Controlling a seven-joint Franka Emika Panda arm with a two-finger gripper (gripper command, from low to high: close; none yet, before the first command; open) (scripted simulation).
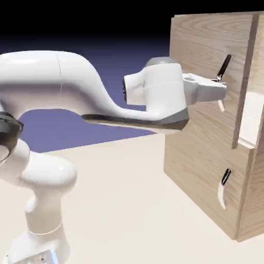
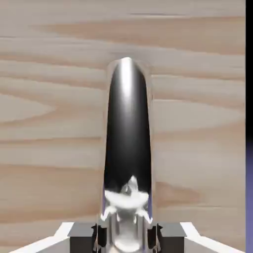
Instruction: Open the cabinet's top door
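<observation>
The light-wood cabinet [image 1: 206, 149] stands at the right of the exterior view. Its top door [image 1: 201, 46] carries a slanted black-and-silver handle [image 1: 224, 68]. My gripper [image 1: 220, 88] reaches level from the left and is shut on the middle of that handle. The handle [image 2: 126, 148] fills the centre of the hand view, black and shiny, running up from between my grey fingertips [image 2: 96, 236], which press on its two sides. Wood grain of the door [image 2: 49, 123] fills the background. The top door's right edge appears slightly proud of the cabinet side.
The lower door [image 1: 201, 180] has a shorter handle [image 1: 224, 186] below my hand. The white arm [image 1: 77, 87] spans from the lower left across the pale table [image 1: 118, 206]. A blue-violet strip [image 2: 249, 148] shows past the door's edge.
</observation>
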